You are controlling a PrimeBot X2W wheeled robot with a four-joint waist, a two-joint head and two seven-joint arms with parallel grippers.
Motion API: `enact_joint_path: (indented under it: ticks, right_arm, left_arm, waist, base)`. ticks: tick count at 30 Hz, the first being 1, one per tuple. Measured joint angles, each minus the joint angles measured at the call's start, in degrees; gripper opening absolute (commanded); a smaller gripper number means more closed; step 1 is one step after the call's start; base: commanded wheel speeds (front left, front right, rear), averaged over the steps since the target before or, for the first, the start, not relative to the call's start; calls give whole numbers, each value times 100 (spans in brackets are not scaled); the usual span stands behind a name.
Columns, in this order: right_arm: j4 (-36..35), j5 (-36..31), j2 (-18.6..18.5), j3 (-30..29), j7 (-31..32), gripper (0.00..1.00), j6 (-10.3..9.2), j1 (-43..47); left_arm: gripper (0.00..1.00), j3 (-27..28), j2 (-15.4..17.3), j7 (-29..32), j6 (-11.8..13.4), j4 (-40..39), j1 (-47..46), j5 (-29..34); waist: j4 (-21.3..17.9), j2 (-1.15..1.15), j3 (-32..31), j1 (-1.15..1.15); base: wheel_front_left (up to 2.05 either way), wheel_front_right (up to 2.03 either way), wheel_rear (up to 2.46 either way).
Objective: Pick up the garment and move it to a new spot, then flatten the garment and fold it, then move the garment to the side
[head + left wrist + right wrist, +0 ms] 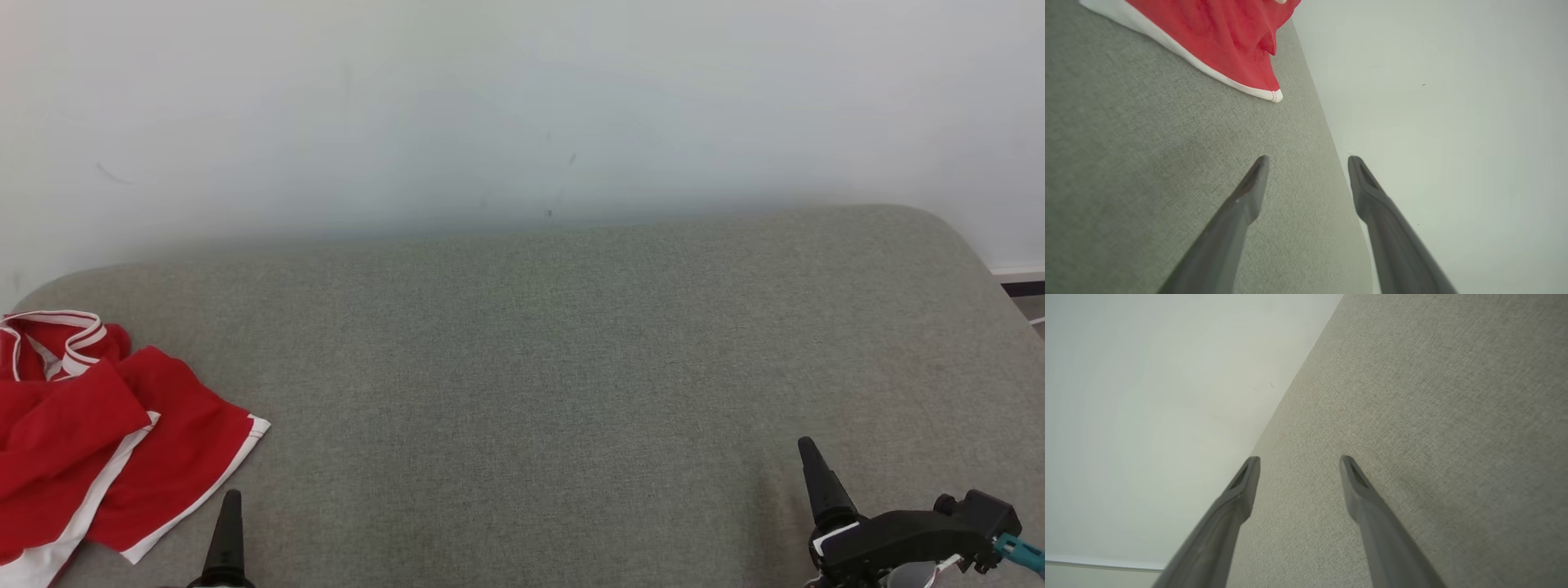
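Observation:
The garment (106, 433) is red with white trim and lies crumpled at the far left of the grey fabric surface (531, 367), running past that view's left edge. In the left wrist view the garment's (1224, 41) white-edged corner lies well ahead of my left gripper (1308, 161), which is open, holds nothing and does not touch the cloth. In the head view one dark finger (229, 523) of it rises at the lower left, just right of the garment's hem. My right gripper (1298, 459) is open and empty over bare fabric at the lower right, one finger (820, 482) showing.
A pale wall (522, 98) stands right behind the surface's far edge. The surface has rounded corners; at the right it ends near a white baseboard (1016, 272) and a strip of floor. The wide middle of the grey fabric lies between the two grippers.

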Motion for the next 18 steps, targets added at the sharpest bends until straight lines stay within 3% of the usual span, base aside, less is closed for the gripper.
enact_joint_path:
  ticks: [18]
  right_arm:
    - [78, -1444, -210, 450, -375, 100, -288, -32]
  left_arm:
    - [100, -654, 320, -374, 318, 32, -131, 1707]
  waist:
    - [96, 0, -100, 0]
  base:
    - [0, 0, 0]
